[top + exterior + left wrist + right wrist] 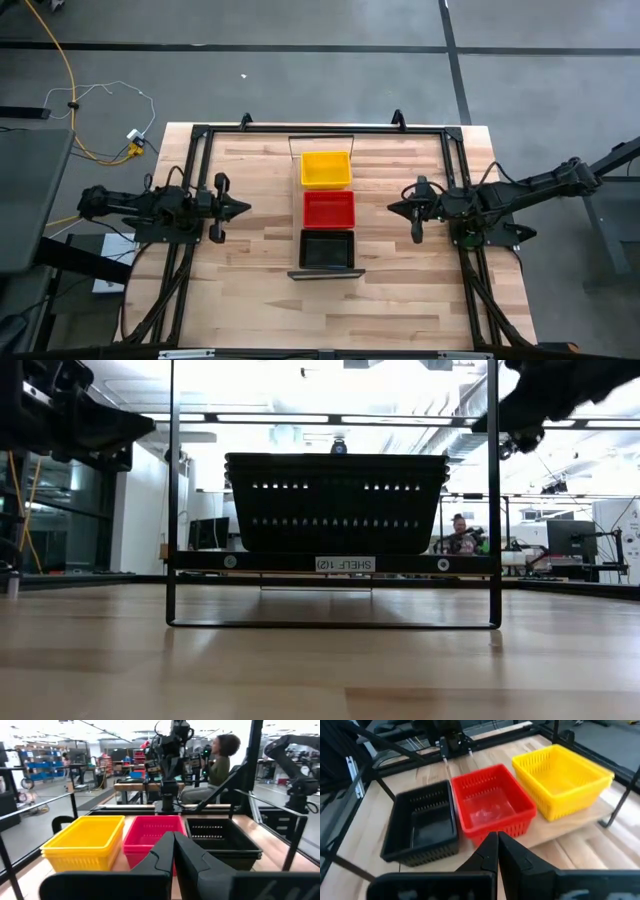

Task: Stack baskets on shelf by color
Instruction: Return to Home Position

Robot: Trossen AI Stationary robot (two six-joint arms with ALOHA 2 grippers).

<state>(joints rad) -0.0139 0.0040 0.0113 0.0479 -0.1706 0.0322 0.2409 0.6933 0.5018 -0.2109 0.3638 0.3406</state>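
Observation:
A yellow basket stack (326,168), a red basket stack (328,208) and a black basket stack (327,248) stand in a row on the shelf (322,273), yellow toward the table's far edge, black nearest. The wrist views show them side by side: yellow (85,841), red (148,835), black (221,840). My left gripper (243,208) hovers left of the shelf, shut and empty. My right gripper (394,207) hovers right of it, shut and empty, fingertips together (497,840).
The shelf's thin dark bars (172,490) rise at its ends. A dark metal frame (195,135) runs round the table's edges. Bare tabletop (260,300) lies on both sides of the shelf. A person (215,765) sits beyond the table.

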